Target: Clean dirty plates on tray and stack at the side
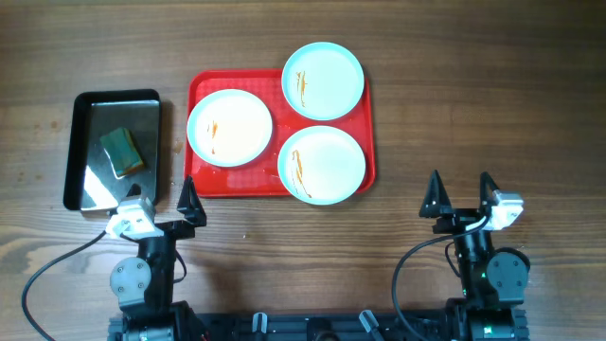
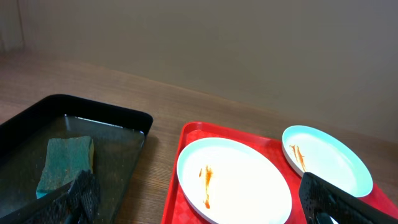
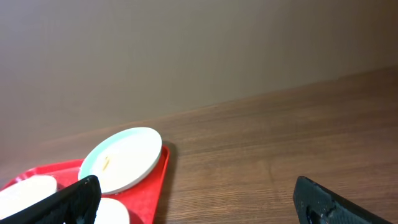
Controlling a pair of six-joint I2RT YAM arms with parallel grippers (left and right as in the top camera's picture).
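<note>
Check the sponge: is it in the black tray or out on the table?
In. The green sponge lies flat on the shiny floor of the black tray, left of the red tray.

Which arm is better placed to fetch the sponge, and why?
Left. The left gripper, open, sits at the near edge of the black tray holding the sponge, which its wrist camera shows close ahead. The right gripper, also open, is beyond the red tray's other side.

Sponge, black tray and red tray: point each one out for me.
sponge point(image 1: 122, 152), overhead view, middle of its green top.
black tray point(image 1: 104, 109), overhead view, bare shiny bottom beyond the sponge.
red tray point(image 1: 204, 182), overhead view, bare near-left corner.
</note>
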